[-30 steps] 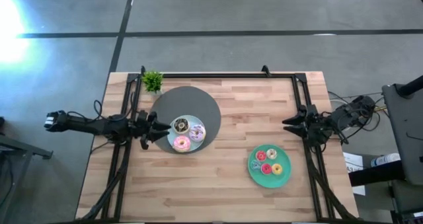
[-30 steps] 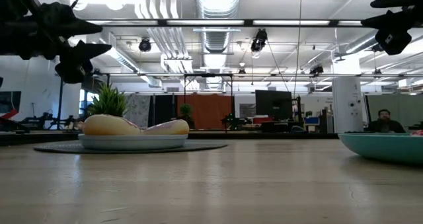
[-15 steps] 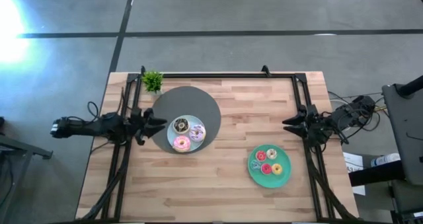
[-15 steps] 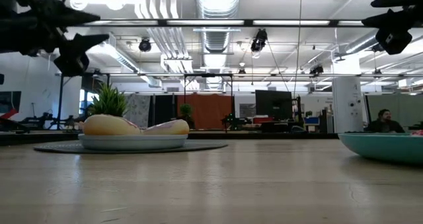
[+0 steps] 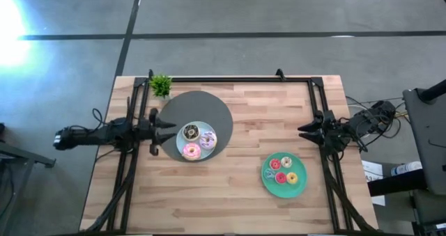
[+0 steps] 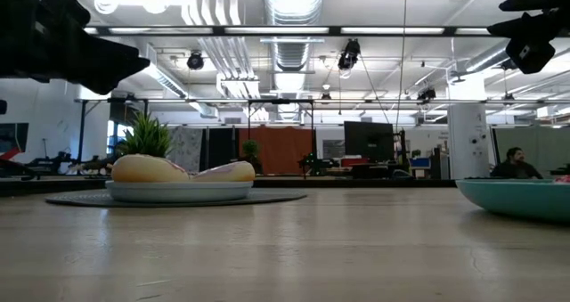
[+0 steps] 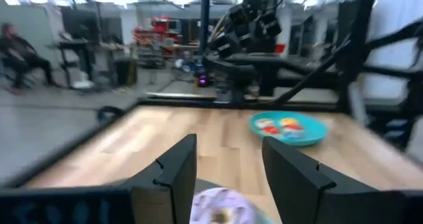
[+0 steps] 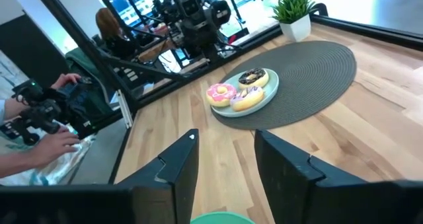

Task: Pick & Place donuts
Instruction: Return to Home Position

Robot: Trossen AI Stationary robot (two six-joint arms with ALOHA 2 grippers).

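Middle left of the high view: dark round mat (image 5: 216, 109) under a light-blue plate (image 5: 206, 154), with a potted plant (image 5: 161, 85) just beyond at the upper-left corner of the desk (image 5: 237, 194). Lower right: green plate (image 5: 286, 191), cut off at the low view's right edge, contents hidden behind its rim there. Three large donuts (image 5: 191, 151) on the blue plate: pink, lilac, chocolate. About five small ones on the green: red, yellow, whitish. Raised above the mat's left edge, left gripper (image 5: 162, 129), spread and empty. At the desk's right side, right gripper (image 5: 304, 133), likewise spread and empty.
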